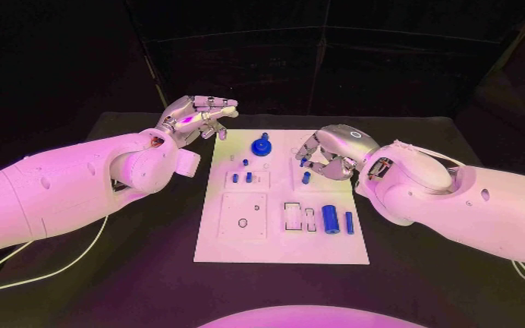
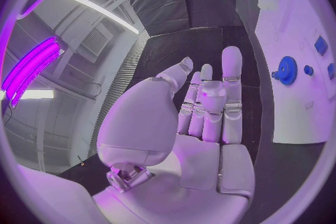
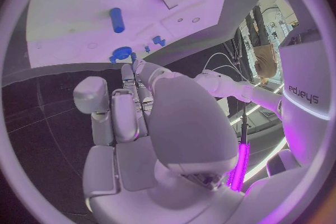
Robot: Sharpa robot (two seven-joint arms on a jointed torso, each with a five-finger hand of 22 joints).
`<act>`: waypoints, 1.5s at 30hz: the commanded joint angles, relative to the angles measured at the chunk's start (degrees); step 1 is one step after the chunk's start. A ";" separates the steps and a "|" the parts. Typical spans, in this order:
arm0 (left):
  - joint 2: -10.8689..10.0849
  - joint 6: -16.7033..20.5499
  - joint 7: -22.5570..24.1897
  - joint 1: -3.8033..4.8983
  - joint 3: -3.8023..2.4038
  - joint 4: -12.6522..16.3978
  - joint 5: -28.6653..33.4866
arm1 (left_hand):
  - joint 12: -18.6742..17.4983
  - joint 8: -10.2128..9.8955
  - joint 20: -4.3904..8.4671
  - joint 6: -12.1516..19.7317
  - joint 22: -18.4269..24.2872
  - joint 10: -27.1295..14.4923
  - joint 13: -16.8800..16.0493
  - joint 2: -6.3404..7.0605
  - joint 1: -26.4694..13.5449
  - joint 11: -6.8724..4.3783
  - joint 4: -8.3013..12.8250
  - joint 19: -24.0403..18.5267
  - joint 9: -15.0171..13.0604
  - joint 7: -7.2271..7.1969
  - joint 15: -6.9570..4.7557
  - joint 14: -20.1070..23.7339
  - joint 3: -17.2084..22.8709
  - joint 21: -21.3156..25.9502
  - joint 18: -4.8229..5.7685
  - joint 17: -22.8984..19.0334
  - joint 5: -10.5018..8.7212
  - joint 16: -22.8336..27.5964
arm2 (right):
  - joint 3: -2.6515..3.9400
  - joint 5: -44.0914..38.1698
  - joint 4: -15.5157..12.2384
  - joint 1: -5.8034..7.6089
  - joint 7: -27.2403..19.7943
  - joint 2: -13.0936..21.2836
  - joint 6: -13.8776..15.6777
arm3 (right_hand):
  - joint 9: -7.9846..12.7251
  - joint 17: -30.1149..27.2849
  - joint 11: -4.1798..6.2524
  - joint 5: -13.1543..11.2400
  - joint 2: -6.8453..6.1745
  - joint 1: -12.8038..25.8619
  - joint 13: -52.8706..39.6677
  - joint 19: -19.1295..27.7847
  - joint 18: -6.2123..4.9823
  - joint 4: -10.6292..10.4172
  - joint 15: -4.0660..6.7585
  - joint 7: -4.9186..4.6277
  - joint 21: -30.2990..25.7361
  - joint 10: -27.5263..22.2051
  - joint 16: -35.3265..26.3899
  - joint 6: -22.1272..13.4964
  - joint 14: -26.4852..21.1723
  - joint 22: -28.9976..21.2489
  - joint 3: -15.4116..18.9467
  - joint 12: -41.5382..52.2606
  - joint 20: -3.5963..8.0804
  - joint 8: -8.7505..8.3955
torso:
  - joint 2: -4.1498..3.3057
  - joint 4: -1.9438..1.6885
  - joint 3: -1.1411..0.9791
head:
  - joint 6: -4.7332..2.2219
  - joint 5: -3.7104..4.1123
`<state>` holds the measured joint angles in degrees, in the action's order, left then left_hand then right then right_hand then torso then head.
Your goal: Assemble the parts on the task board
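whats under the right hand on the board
The right hand hangs over the task board's far right part. A small blue part shows just below its fingers, lying on the board. Anything beneath the palm itself is covered.

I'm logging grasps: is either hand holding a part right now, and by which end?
Nothing is held: the left hand and right hand are both empty, the left part open, the right closed.

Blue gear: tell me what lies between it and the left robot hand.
Bare white task board, then black table, between blue gear and left robot hand, per the head view.
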<state>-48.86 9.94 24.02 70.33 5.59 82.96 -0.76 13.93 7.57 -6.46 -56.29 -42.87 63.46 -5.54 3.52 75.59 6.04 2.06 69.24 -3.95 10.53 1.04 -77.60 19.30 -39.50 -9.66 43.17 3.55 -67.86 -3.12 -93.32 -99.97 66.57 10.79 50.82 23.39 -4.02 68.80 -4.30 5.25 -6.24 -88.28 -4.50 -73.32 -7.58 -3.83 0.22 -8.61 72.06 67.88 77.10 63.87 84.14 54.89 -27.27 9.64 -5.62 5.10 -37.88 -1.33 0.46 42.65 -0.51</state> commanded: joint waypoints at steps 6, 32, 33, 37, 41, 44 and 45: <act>0.49 -0.87 1.39 0.08 -0.06 -0.02 0.22 | 0.37 0.38 -0.31 0.31 0.08 -0.50 -0.10 0.12 -0.57 0.04 0.07 -0.08 0.04 0.05 0.03 0.30 -0.36 0.39 -0.76 0.01 0.26 -0.30 | -0.04 2.01 -0.28 0.00 -2.33 -4.09 1.37 | -0.09 0.05 -0.18 0.33 -0.09 1.27 -0.10 -0.23 0.84 0.20 0.15 -0.13 0.42 0.48 0.34 0.41 2.16 0.18 -0.50 -0.17 0.08 -0.34 | 0.10 0.15 0.17 | 0.31 -1.90; 1.10 -0.49 1.17 0.12 -0.06 -0.07 0.22 | 0.62 0.53 -0.31 0.32 0.09 -0.59 -0.16 -0.13 -0.23 -0.04 0.21 -0.05 0.01 -0.03 -0.02 0.29 -0.17 0.43 -0.79 0.09 0.38 -0.43 | -0.13 -2.97 7.78 -6.77 -4.06 -14.29 -3.93 | -0.14 -0.08 -0.09 1.09 -0.28 1.85 -0.21 -0.32 0.87 0.83 0.21 -0.05 0.54 0.71 0.34 0.64 2.14 0.38 -0.82 -0.07 0.10 -0.25 | 0.02 0.04 0.15 | 2.17 -6.52; 1.13 -0.49 1.16 0.12 -0.06 -0.09 0.22 | 0.62 0.53 -0.31 0.32 0.09 -0.59 -0.16 -0.13 -0.23 -0.04 0.21 -0.05 0.01 -0.03 -0.02 0.29 -0.17 0.43 -0.79 0.09 0.38 -0.43 | -0.13 -2.99 7.85 -6.86 -4.10 -14.45 -4.18 | -0.14 -0.06 -0.09 1.10 -0.27 1.87 -0.22 -0.33 0.87 0.84 0.21 -0.05 0.56 0.72 0.35 0.65 2.14 0.41 -0.83 -0.06 0.11 -0.24 | 0.05 0.07 0.13 | 2.24 -6.61; 1.26 -0.61 1.11 0.12 -0.06 -0.11 0.22 | 0.62 0.53 -0.31 0.32 0.09 -0.59 -0.16 -0.13 -0.23 -0.04 0.21 -0.05 0.01 -0.03 -0.02 0.29 -0.17 0.43 -0.79 0.09 0.38 -0.43 | -0.14 -3.16 8.02 -7.19 -4.06 -14.89 -4.79 | -0.14 -0.16 -0.09 1.11 -0.27 1.89 -0.22 -0.29 0.86 0.85 0.21 -0.05 0.52 0.73 0.30 0.66 2.12 0.32 -0.83 -0.06 0.11 -0.24 | 0.04 -0.04 0.19 | 2.17 -6.40; 1.33 -0.67 1.07 0.12 -0.06 -0.17 0.22 | 0.67 0.56 -0.31 0.32 0.09 -0.62 -0.17 -0.17 -0.15 -0.05 0.25 -0.04 0.00 -0.04 -0.03 0.30 -0.13 0.44 -0.80 0.06 0.38 -0.44 | -0.14 -3.60 8.26 -7.36 -3.45 -15.19 -5.01 | -0.14 -0.19 -0.09 1.13 -0.26 1.93 -0.23 -0.29 0.85 0.86 0.21 -0.05 0.51 0.74 0.28 0.68 2.12 0.31 -0.84 -0.05 0.11 -0.23 | 0.09 0.00 0.17 | 2.34 -6.67; 1.37 -0.62 1.07 0.12 -0.06 -0.20 0.22 | 0.69 0.57 -0.31 0.32 0.09 -0.63 -0.17 -0.18 -0.12 -0.05 0.27 -0.04 0.00 -0.04 -0.03 0.31 -0.12 0.44 -0.80 0.05 0.39 -0.44 | -0.15 -3.83 8.38 -7.41 -2.66 -15.41 -5.17 | -0.15 -0.23 -0.09 1.15 -0.29 2.17 -0.25 -0.28 0.86 0.88 0.21 -0.05 0.51 0.77 0.27 0.71 2.11 0.31 -0.81 -0.04 0.11 -0.22 | 0.08 -0.03 0.19 | 2.45 -6.62; 1.39 -0.61 1.09 0.12 -0.06 -0.21 0.22 | 0.75 0.61 -0.30 0.34 0.09 -0.67 -0.18 -0.22 0.00 -0.06 0.34 -0.03 0.00 -0.04 -0.04 0.31 -0.06 0.45 -0.80 0.05 0.39 -0.46 | -0.15 -3.88 8.43 -7.43 -2.46 -15.49 -5.25 | -0.15 -0.23 -0.09 1.15 -0.29 2.17 -0.25 -0.28 0.86 0.88 0.21 -0.05 0.51 0.77 0.27 0.71 2.11 0.31 -0.81 -0.04 0.11 -0.22 | 0.09 -0.03 0.20 | 2.48 -6.62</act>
<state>-47.55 9.77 24.40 70.36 5.57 82.73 -0.75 14.42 7.79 -6.46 -56.30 -42.84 63.13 -5.62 3.52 75.60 5.96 2.06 69.24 -3.96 10.53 1.04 -77.60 19.30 -39.28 -9.66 43.19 3.55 -68.07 -3.30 -96.17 -91.50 59.08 7.57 35.42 19.15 -4.12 68.63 -4.31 6.13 -6.55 -86.75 -4.66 -73.31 -7.58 -3.13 0.22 -8.60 72.32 68.28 77.09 64.25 84.14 55.24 -27.95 9.63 -5.62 5.09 -37.83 -1.35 0.63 45.07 -7.12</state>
